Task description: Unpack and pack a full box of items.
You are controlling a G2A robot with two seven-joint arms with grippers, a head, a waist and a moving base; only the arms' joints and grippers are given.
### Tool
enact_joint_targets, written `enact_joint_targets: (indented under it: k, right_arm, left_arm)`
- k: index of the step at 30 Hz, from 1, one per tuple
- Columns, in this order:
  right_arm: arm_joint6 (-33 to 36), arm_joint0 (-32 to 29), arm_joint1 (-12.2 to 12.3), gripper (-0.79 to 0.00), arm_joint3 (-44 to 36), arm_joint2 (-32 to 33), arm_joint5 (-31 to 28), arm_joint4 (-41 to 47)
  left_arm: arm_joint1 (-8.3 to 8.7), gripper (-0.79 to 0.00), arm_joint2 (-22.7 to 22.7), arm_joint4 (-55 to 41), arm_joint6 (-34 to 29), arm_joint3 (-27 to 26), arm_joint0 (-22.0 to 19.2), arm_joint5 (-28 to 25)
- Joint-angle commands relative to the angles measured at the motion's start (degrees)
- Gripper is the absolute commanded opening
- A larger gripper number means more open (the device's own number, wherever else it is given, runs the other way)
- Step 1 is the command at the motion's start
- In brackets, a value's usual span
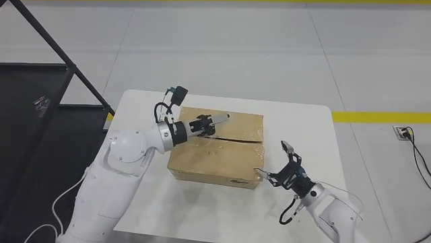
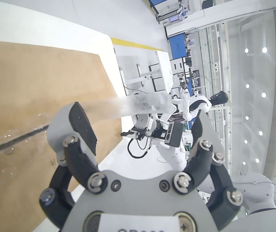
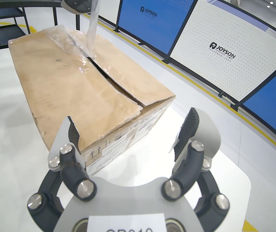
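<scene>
Cardboard box [image 1: 215, 152]: sits closed in the middle of the white table [image 1: 303, 125], flaps down and contents hidden.
Seam [image 3: 109, 78]: gapes dark along the end nearer the right arm, while wrinkled clear film covers the far end.
Tape strip [image 3: 91, 25]: clear, rising taut from about halfway along the seam up to a finger of the left arm.
Left gripper [image 2: 139, 119]: hovers above the box top with its fingers spread wide. The strip lies against one finger [image 2: 81, 126] and looks stuck there rather than pinched.
Right gripper [image 3: 132, 121]: spread wide at the box's near corner, one finger touching or just beside the cardboard edge, gripping nothing.
Step in hand: by the look of it, peeling off the seal; unpacking has barely begun.
Risk, tape: with no pinch on it, the strip could slip off the finger on the next pull and drop back onto the lid. It could equally cling to the pad and refuse to come free when it needs discarding.
Risk, box: nothing pins the box down, so a pull on tape that is fast at mid-seam could drag or tip it across the smooth table.
Risk, tear: a sideways tug could snap the strip and leave the far half sealed.
</scene>
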Motion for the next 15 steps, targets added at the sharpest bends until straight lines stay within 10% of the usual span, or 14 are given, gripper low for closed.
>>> enact_joint_targets:
  k: [1,15]
  right_arm:
    - [0.0,0.6,0.0,0.000,0.4,-0.3,0.0,0.1]
    - [-1.4,3.6,0.0,0.000,-0.1,-4.2,-1.4,0.8]
  left_arm:
    - [0.13,0.000,-0.5,0.2,0.2,-0.5,0.2,-0.3]
    - [1.96,0.000,-8.5,-0.2,2.3,-5.8,6.4,-1.8]
